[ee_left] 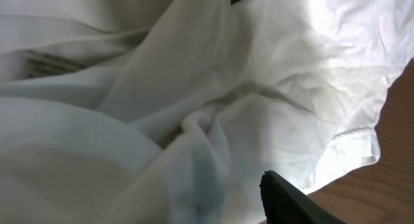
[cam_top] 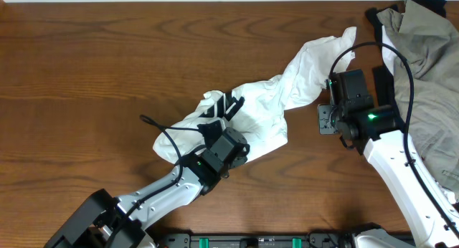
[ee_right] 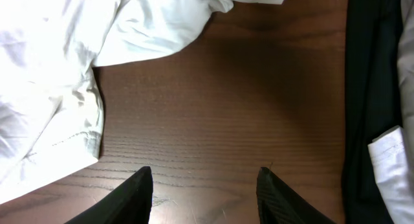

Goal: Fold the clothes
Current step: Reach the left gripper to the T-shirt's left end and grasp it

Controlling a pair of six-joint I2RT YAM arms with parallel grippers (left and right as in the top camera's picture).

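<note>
- White T-shirt (cam_top: 272, 105) lies on the counter (cam_top: 107, 62), unfolded: a crumpled band with a wide bunched end and a narrower twisted end.
- Black print (cam_top: 228, 105) shows on top of the shirt's wide end.
- Left hand (cam_top: 221, 137) sits on the shirt's wide end, just beside the print. Its wrist view is nearly all white wrinkled cloth, with one dark finger (ee_left: 284, 201) at the shirt's hem. Can't tell whether it is gripping or just resting in the folds.
- Right hand (ee_right: 206, 197) is just off the shirt's narrow end, over bare wood. Fingers are part open, nothing between them, not touching the shirt.
- Black garment (ee_right: 365, 88) lies beyond the right hand, apart from the shirt.
- Olive-grey garment (cam_top: 423, 54) is heaped past the shirt's narrow end, partly over the black one.
</note>
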